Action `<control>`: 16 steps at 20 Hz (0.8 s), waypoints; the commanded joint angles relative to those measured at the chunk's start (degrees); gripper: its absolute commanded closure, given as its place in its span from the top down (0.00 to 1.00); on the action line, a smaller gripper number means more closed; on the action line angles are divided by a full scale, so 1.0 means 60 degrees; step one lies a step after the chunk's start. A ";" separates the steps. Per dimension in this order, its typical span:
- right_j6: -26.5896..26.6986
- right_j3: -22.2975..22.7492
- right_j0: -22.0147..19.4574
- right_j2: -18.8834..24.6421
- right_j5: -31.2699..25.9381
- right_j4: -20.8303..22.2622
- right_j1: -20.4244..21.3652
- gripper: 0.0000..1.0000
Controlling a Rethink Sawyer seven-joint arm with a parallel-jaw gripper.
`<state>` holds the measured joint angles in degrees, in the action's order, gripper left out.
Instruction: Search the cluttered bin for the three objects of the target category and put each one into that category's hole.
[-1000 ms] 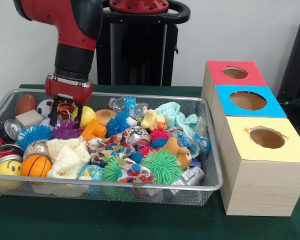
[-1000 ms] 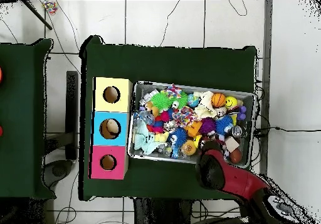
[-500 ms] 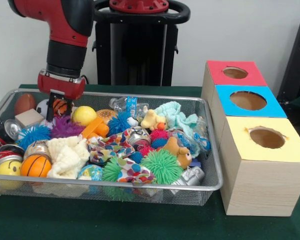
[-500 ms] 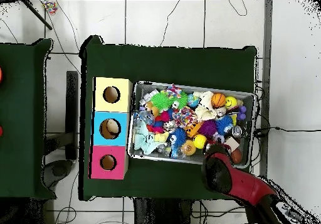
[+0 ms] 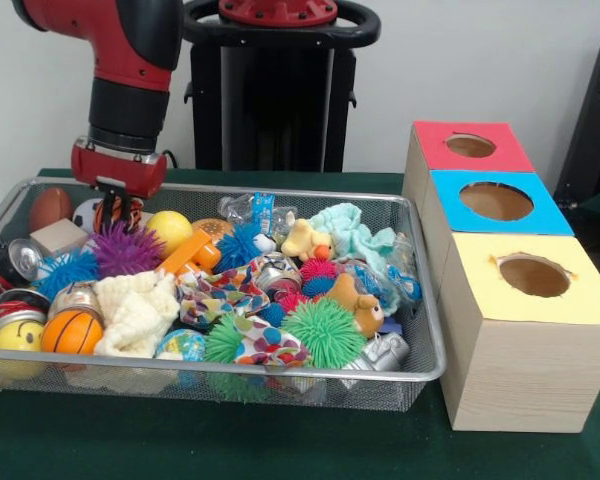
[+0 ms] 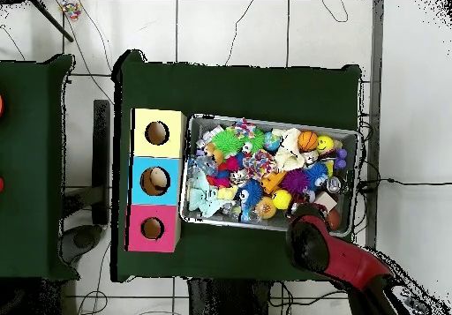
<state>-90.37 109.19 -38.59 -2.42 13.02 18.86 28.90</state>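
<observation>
Over the wire bin's [image 5: 420, 372] far left corner hangs the end effector [image 5: 116, 208], fingers apparently clamped on an orange striped ball [image 5: 110, 214]. Beside the bin's right end stand the red box [image 5: 467, 146], blue box [image 5: 492, 202] and yellow box [image 5: 530, 278].

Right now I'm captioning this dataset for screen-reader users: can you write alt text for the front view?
A red and black robot arm's tool hangs over the far left corner of a wire mesh bin heaped with spiky balls, sports balls, cans and plush toys. Beside the bin stand three wooden boxes with holed tops: red, blue, yellow.
</observation>
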 commanded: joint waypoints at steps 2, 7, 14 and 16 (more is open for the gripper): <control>-0.0841 0.0310 -0.0118 0.0511 -0.2333 0.0014 -0.0528 0.00; -0.0895 0.0531 -0.0106 0.0512 -0.2376 0.0068 -0.0182 0.00; -0.0375 0.1146 0.0037 0.1173 -0.4810 -0.0522 0.2528 0.00; -0.0312 0.1034 0.0204 0.1238 -0.5654 -0.0797 0.3130 0.00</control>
<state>-90.37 113.07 -38.37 -0.48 -5.49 18.18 37.76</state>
